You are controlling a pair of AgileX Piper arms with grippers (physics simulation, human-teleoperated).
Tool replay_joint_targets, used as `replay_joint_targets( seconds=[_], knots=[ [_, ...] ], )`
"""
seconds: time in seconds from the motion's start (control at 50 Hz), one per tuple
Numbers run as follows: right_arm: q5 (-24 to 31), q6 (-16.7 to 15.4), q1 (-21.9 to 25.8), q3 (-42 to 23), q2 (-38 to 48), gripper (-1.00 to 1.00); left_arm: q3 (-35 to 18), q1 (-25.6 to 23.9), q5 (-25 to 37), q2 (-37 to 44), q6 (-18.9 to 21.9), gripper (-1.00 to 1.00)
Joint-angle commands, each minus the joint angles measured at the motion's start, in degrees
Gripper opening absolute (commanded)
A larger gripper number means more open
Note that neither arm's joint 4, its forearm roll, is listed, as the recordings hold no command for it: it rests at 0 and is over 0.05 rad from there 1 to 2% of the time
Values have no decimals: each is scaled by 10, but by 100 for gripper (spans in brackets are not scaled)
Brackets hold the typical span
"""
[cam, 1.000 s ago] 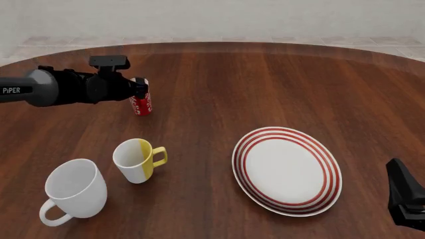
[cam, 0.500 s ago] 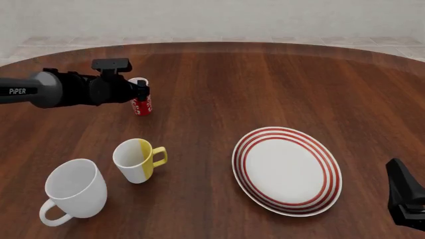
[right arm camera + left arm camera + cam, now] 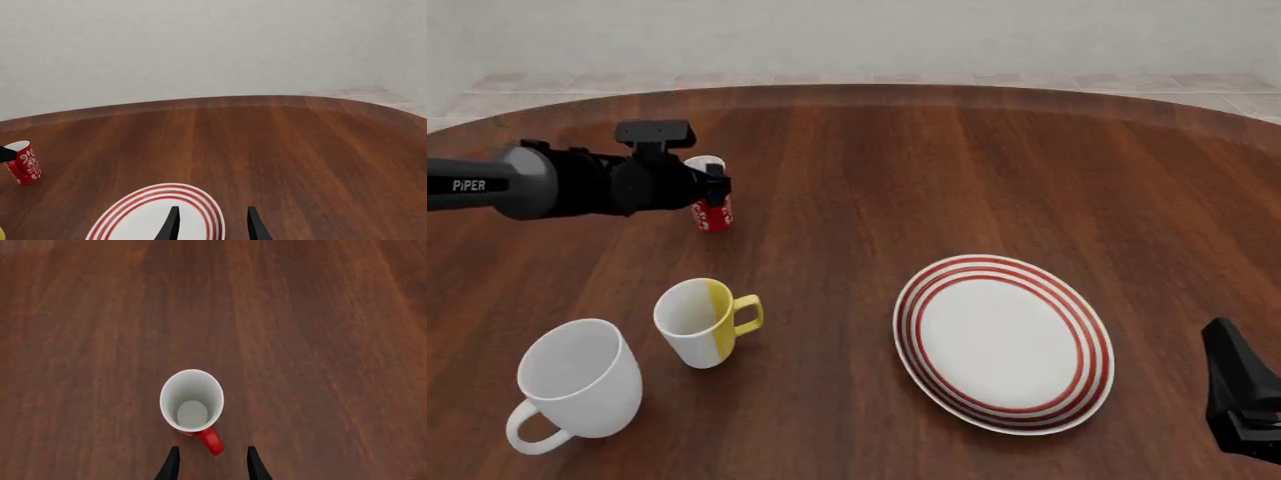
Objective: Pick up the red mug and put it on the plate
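The red mug (image 3: 713, 207) with white script stands on the wood table at the back left, its white inside showing in the left wrist view (image 3: 191, 402). My left gripper (image 3: 717, 184) hovers at its rim, open. In the left wrist view the mug's red handle (image 3: 212, 441) points into the gap between the left gripper's (image 3: 211, 462) fingertips without touching them. The plate (image 3: 1004, 343), white with red rings, lies at the front right with nothing on it. My right gripper (image 3: 210, 222) hangs open to the right of the plate, far from the red mug (image 3: 24, 163).
A yellow-and-white mug (image 3: 705, 322) and a large white mug (image 3: 577, 380) stand at the front left, between me and the red mug. The round table's far edge curves in front of a pale wall.
My left gripper has moved a little to the right and down, uncovering the mug's white rim. The mug stays about where it was. The right arm has not moved.
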Motion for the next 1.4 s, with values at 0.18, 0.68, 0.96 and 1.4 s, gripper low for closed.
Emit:
replay_joint_targets(
  seconds=[0.18, 0.68, 0.96, 1.4],
  knots=[
    [0, 2, 0, 0, -1, 100, 6, 2, -13, 6, 9, 100],
    [1, 1, 0, 0, -1, 100, -3, -8, -22, 27, 4, 100],
    [0, 1, 0, 0, 0, 100, -5, -8, -18, 29, -2, 100],
    [-2, -2, 0, 0, 4, 100, -11, -1, -26, 42, 2, 100]
  ],
)
